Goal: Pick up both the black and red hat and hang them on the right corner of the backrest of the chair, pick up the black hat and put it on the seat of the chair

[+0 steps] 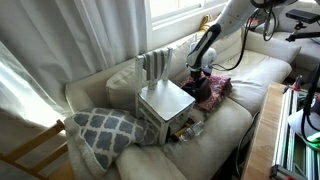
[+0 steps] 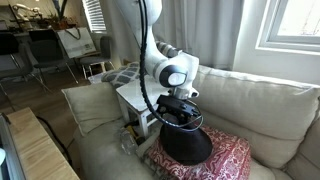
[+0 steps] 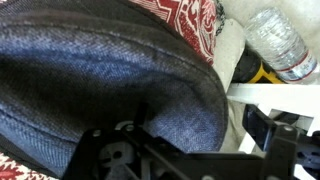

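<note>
Black hat (image 2: 186,143) resting on the dark red patterned cloth (image 2: 232,157), just beside the chair (image 1: 165,104). Claw (image 2: 178,112) pressed down on its crown; apart or together, cannot tell. Plastic bottle (image 3: 281,42) lying nearby.

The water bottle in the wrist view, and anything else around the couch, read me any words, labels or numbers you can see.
No readable text in any view.
Water bottle: its label is too blurred to read.
Black hat, chair and patterned cloth: no lettering visible.
</note>
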Available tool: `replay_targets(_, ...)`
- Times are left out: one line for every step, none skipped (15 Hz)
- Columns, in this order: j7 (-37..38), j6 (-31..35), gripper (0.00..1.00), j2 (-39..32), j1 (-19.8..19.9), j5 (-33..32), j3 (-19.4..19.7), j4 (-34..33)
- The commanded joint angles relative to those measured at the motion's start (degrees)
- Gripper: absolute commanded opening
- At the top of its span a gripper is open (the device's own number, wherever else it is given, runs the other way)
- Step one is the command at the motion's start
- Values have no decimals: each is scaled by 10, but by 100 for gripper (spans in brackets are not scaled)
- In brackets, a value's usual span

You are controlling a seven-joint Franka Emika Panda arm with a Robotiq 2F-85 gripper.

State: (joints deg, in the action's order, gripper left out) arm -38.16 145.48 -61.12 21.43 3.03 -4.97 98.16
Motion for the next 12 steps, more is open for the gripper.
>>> replay_targets(8,30,65,-33,-9,-18,7,-16)
replay_targets(10,37,58,-35,-12,-23,10,-16)
replay_targets(11,41,49,-37,-13,-27,11,-17)
replay_targets(13,45,42,-40,-15,-31,14,-18)
replay_targets(14,49,34,-42,-16,-35,16,-19)
replay_targets(15,52,27,-44,-17,-38,17,-21)
replay_targets(16,54,19,-45,-17,-40,17,-22)
replay_targets(16,47,13,-45,-14,-38,15,-25)
replay_targets(15,43,6,-44,-11,-36,13,-26)
replay_targets(10,30,1,-40,-3,-31,6,-27)
replay_targets(9,22,0,-36,3,-28,3,-29)
replay_targets(6,8,2,-27,11,-24,1,-29)
